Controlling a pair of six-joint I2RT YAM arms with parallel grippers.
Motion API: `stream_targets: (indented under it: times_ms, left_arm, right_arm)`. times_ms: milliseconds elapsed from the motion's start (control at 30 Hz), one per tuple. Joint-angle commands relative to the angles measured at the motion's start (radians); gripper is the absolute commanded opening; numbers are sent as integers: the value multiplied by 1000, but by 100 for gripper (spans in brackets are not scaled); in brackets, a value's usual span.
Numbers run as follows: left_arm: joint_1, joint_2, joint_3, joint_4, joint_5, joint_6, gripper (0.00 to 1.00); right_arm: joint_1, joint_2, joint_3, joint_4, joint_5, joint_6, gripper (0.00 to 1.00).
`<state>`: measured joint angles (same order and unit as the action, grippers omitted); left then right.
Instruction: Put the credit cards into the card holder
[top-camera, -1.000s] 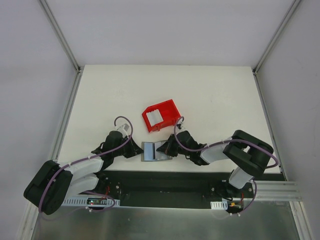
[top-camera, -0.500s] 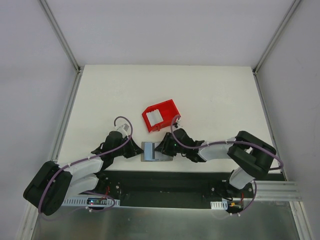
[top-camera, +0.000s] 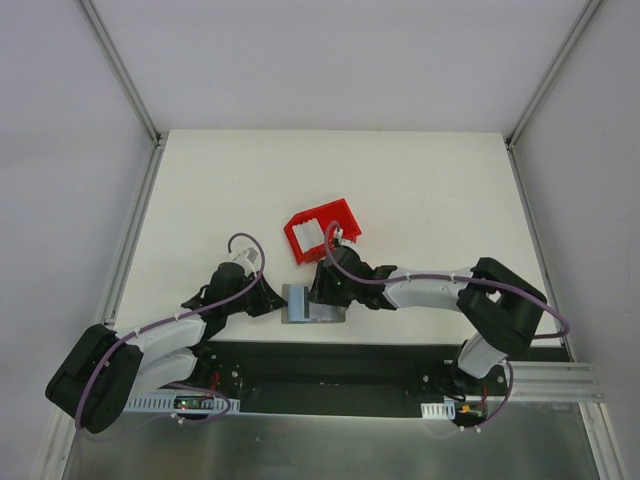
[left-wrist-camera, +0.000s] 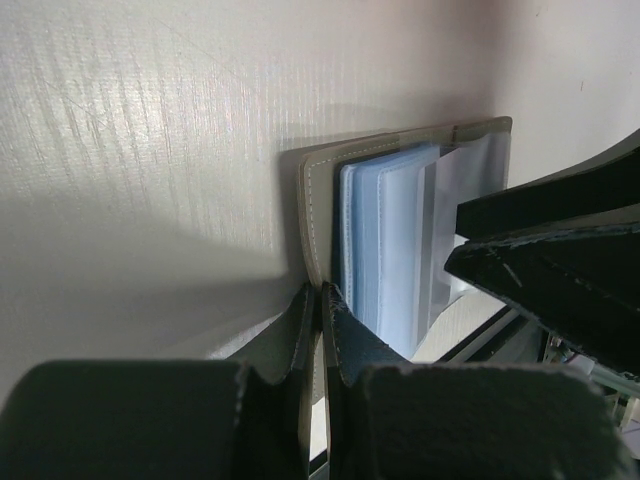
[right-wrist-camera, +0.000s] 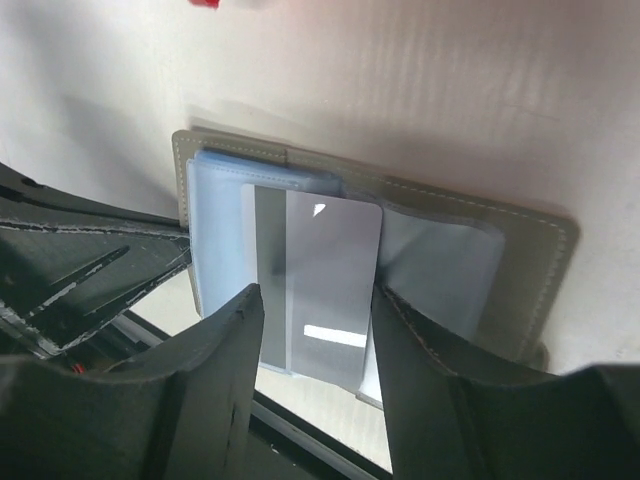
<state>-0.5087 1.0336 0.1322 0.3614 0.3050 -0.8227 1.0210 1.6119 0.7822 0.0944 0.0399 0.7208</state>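
Observation:
The grey card holder (top-camera: 312, 304) lies open near the table's front edge, its blue-grey slotted inside facing up (left-wrist-camera: 395, 240). My left gripper (left-wrist-camera: 320, 292) is shut on the holder's grey cover edge, at its left side (top-camera: 272, 298). My right gripper (right-wrist-camera: 316, 300) stands open over the holder (right-wrist-camera: 480, 265), a finger on each side of a grey credit card (right-wrist-camera: 320, 275) with a dark stripe. That card rests on the holder's sleeves, and its near end stays within the holder's edge. In the top view the right gripper (top-camera: 323, 290) covers only part of the card.
A red bin (top-camera: 322, 230) stands just behind the holder, close to the right wrist, with pale flat pieces inside. The table's front edge and a black rail (top-camera: 330, 350) run right beside the holder. The right fingers (left-wrist-camera: 560, 250) fill the right of the left wrist view.
My right gripper has gone from shut to open, letting go of the card, and it has turned in place. The left gripper has kept its hold.

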Motion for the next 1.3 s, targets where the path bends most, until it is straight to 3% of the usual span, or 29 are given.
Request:
stream_targets:
  times_ms: [0,233,333,667,833,1267]
  left_arm:
    - [4,0,7,-36,-12,27,0]
    - [4,3,9,-35,-14,27,0]
    - [4,6,12,-32,-10,30,0]
    - [4,-7,10,-38,-13,34,0]
    - [4,-43,26,-74,-17,42,0]
    - [4,-107,79,-168,-34,65,0]
  right_arm:
    - [16,46,57,-39,-72,-32,48]
    - [24,48,69,44,-112,-54,41]
    - [22,60,75,89,-146,-55,30]
    - [13,80,56,180,-186,-38,32]
    - [-16,2,17,110,-123,-73,47]
    - [-32,-124,-4,-212,-124,-178,41]
